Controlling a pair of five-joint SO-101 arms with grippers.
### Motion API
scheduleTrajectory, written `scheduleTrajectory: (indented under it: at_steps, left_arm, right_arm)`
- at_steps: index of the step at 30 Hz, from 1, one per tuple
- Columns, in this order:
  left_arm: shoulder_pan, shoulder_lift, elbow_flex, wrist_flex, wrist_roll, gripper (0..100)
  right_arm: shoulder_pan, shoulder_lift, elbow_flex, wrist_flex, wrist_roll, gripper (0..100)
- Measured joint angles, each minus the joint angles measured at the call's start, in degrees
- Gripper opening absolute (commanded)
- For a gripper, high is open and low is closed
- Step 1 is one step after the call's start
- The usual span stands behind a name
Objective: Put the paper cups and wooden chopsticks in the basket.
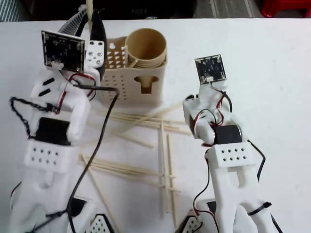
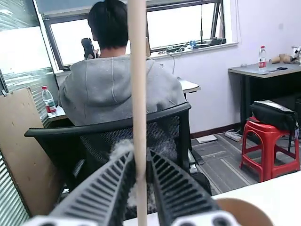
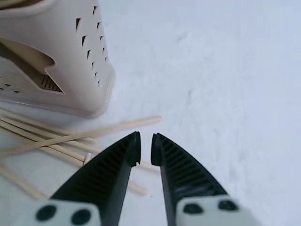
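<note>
A beige perforated basket [image 1: 127, 90] stands at the back of the white table, with stacked paper cups [image 1: 146, 44] inside it. My left gripper [image 1: 90, 17] is raised beside the basket's left end and is shut on a wooden chopstick [image 2: 137, 70], held upright between the fingers [image 2: 171, 188]. A cup rim [image 2: 244, 213] shows just below it. Several loose chopsticks [image 1: 165, 165] lie scattered on the table in front of the basket. My right gripper [image 3: 146, 143] hovers low over the table by the basket's [image 3: 61, 61] right corner, fingers nearly touching and holding nothing, above chopstick ends [image 3: 99, 132].
The right arm's body [image 1: 221, 136] stands right of the chopstick pile, the left arm's body [image 1: 53, 131] to its left. Bare white table [image 1: 272, 87] stretches right of the basket. A red stool [image 2: 268, 141] and an office chair [image 2: 113, 136] stand beyond the table.
</note>
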Motion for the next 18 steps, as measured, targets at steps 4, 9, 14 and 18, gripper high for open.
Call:
scheduleTrajectory:
  at_steps: [4, 9, 14, 18]
  left_arm:
    - [0.0, 7.03, 0.18, -5.54, 0.26, 2]
    - [0.0, 13.63, 0.35, -8.09, 0.26, 3]
    - [0.0, 14.95, 1.32, -6.77, 0.26, 16]
    - [-1.41, 14.95, 1.32, -2.02, 0.26, 18]
  right_arm:
    - [0.0, 0.0, 0.0, 0.0, 0.0, 4.9]
    - [0.0, 0.0, 0.0, 0.0, 0.0, 5.0]
    - [0.0, 0.0, 0.0, 0.0, 0.0, 5.0]
    - [0.0, 0.0, 0.0, 0.0, 0.0, 5.0]
